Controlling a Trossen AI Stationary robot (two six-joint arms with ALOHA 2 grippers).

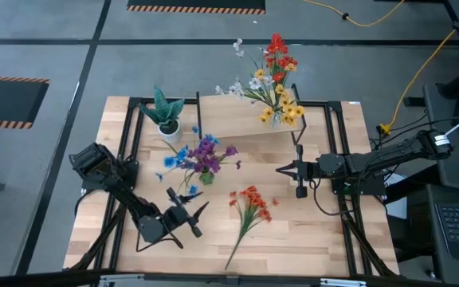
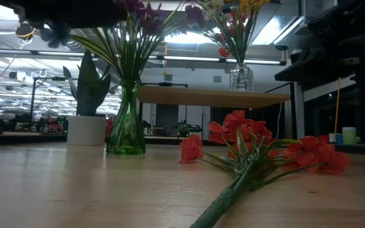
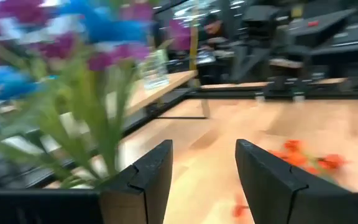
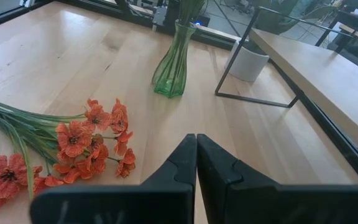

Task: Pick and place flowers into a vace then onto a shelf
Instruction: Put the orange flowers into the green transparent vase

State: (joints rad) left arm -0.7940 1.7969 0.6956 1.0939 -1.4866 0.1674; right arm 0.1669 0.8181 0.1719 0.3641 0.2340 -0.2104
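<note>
A green glass vase [image 1: 206,177] of purple and blue flowers [image 1: 200,155] stands mid-table; orange-red flowers [image 1: 251,204] lie just right. The left gripper [image 1: 188,217], fingers parted and empty, hovers near-left; the right gripper [image 1: 300,186], pinched closed, waits beside the light-wood shelf [image 1: 237,119].
</note>
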